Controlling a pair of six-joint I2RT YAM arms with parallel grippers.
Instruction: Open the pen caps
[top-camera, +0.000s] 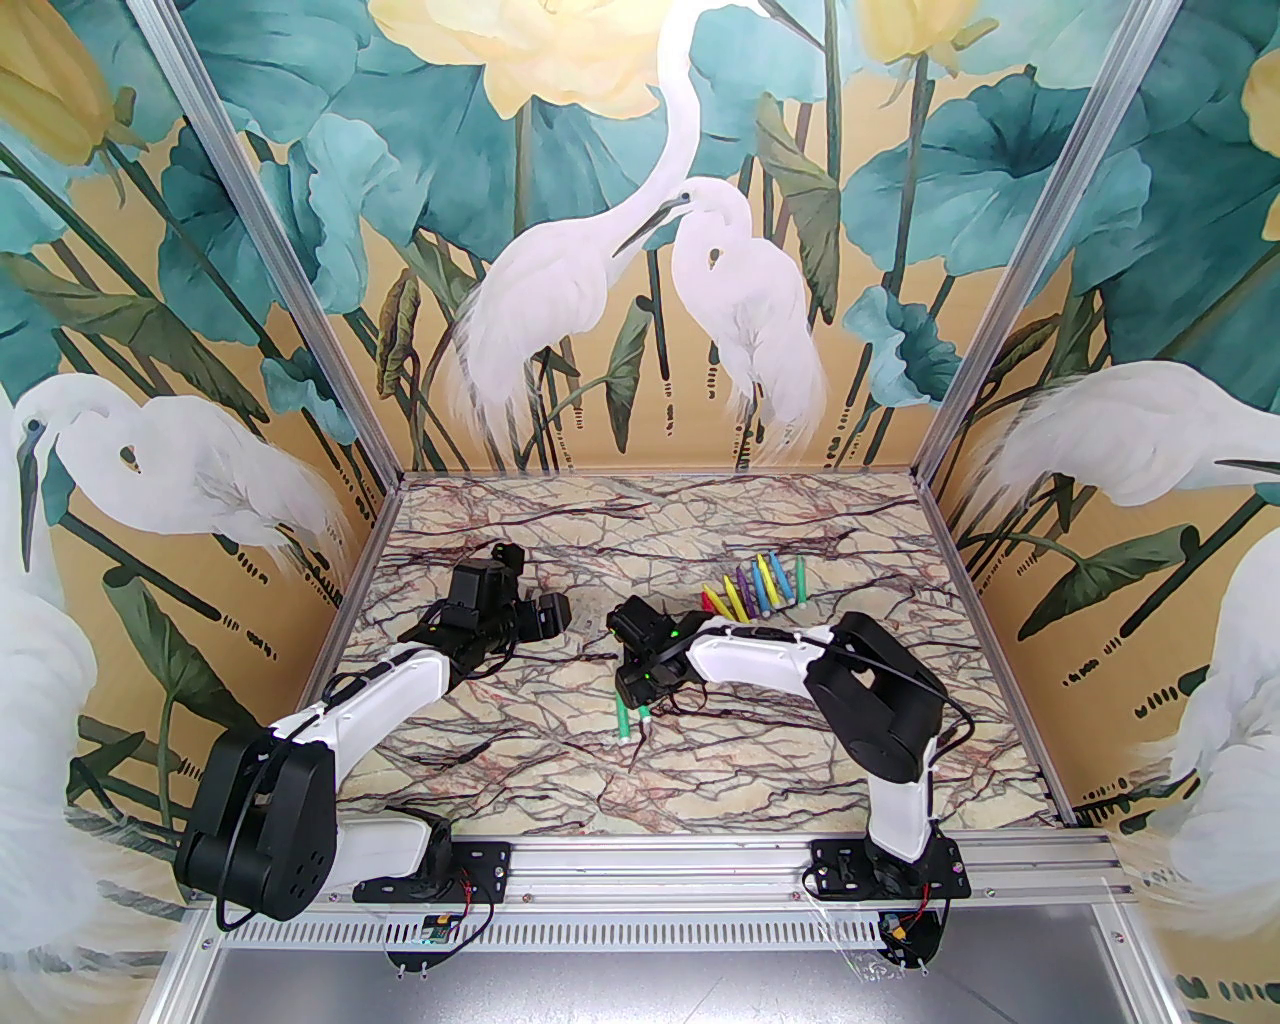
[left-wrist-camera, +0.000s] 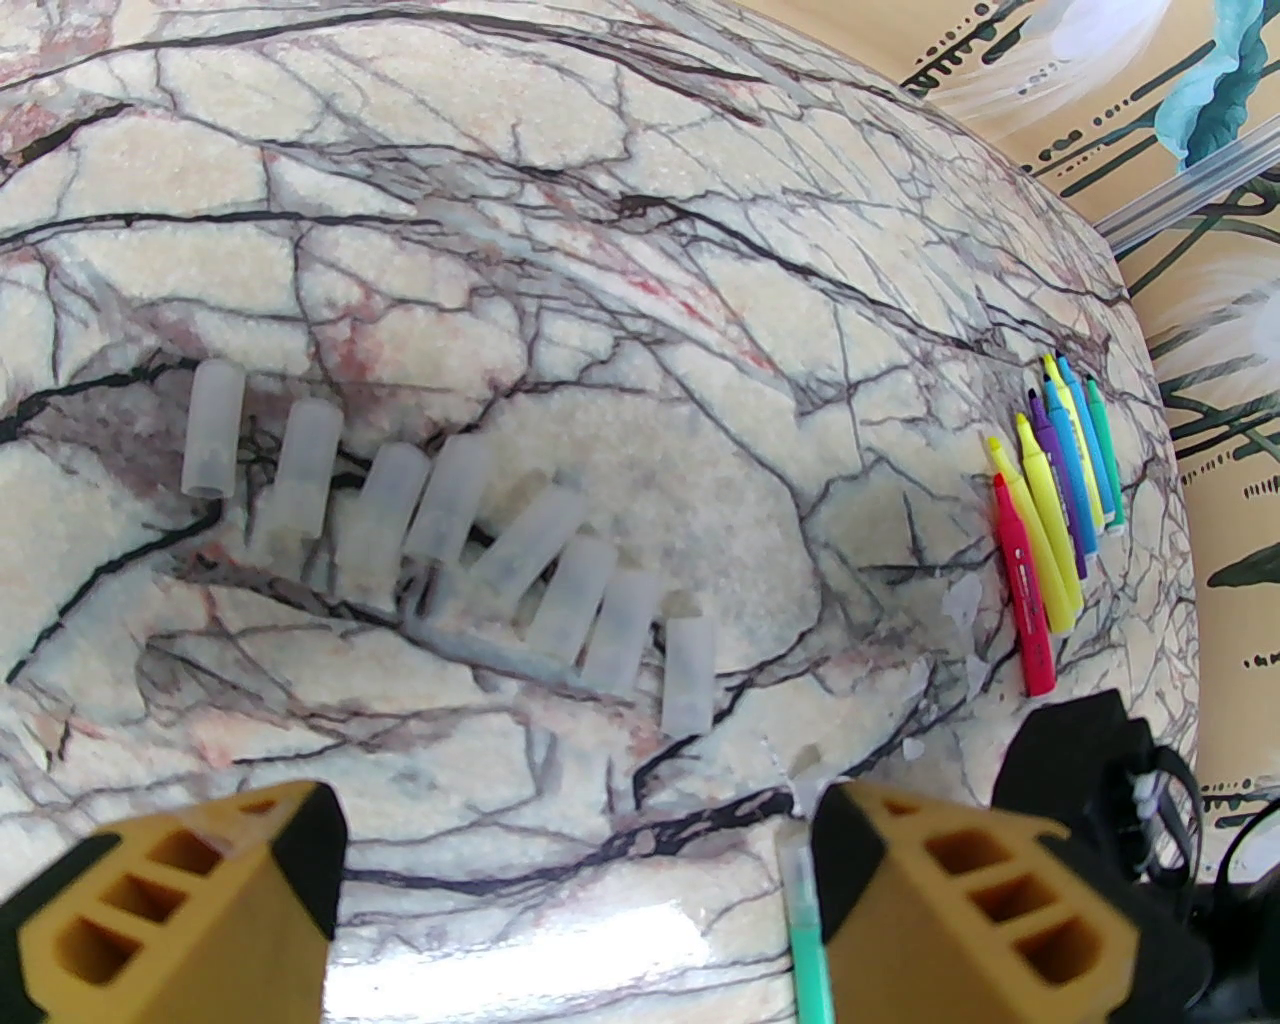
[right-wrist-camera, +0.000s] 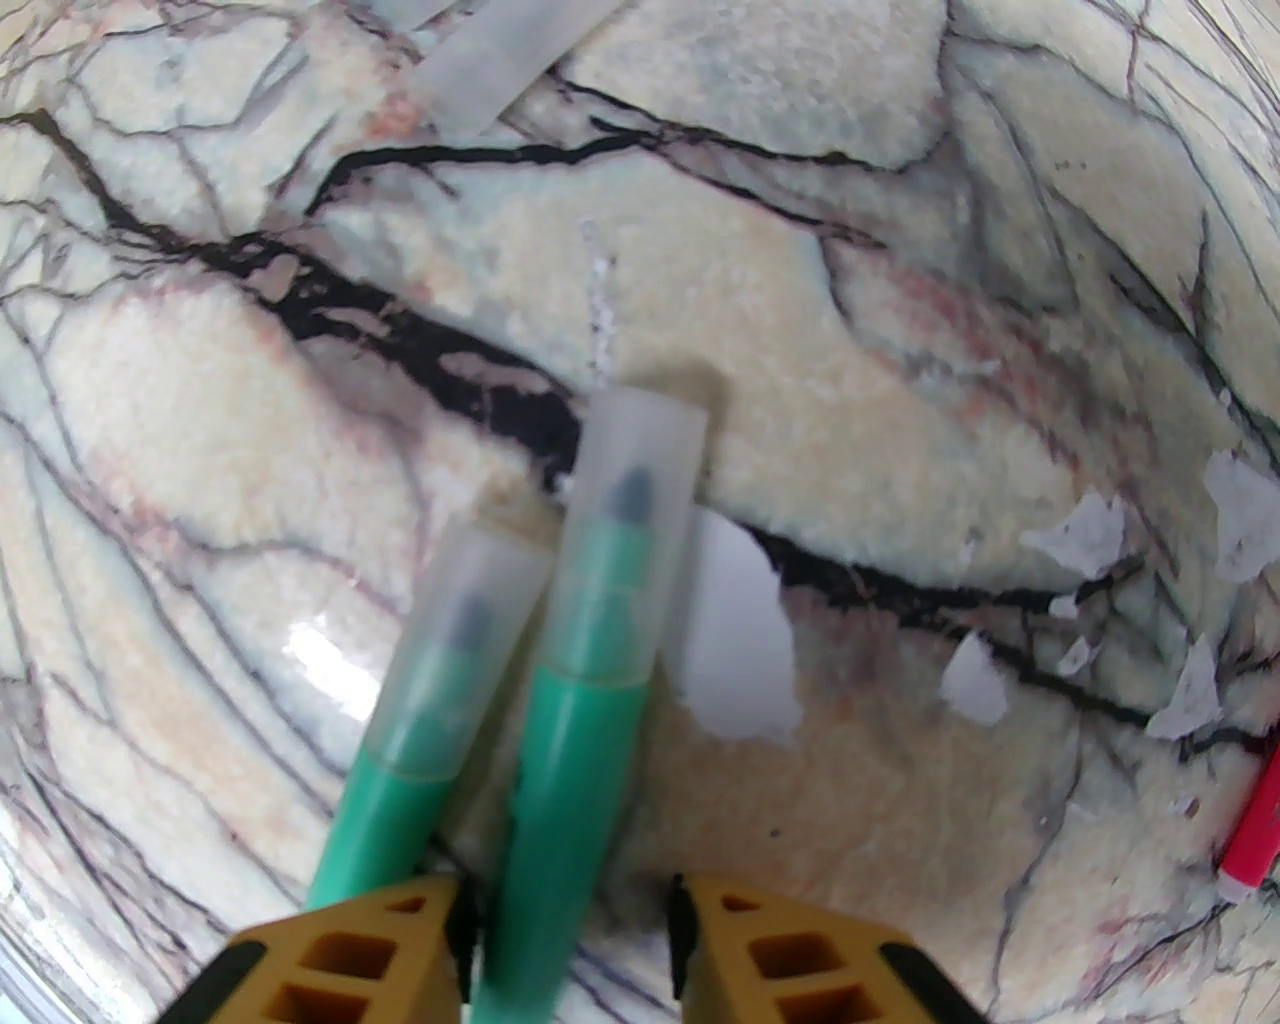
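Grabbing the next capped pen: two green pens (right-wrist-camera: 575, 720) lie side by side mid-bench (right-wrist-camera: 900, 300), clear caps (right-wrist-camera: 630, 490) on. Right tool (right-wrist-camera: 570, 900) straddles one barrel, jaws narrow; can't tell if it's pinching. Left tool (left-wrist-camera: 575, 830) is spread, empty, near eight loose caps (left-wrist-camera: 450, 500). Next, probably: firm pinch, then left tool takes the cap and pulls

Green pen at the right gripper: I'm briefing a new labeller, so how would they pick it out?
On the marble table, near the middle, the right gripper sits over two capped green pens lying side by side. Yours is the green pen between its fingers; the twin lies outside that gap and stops shorter.
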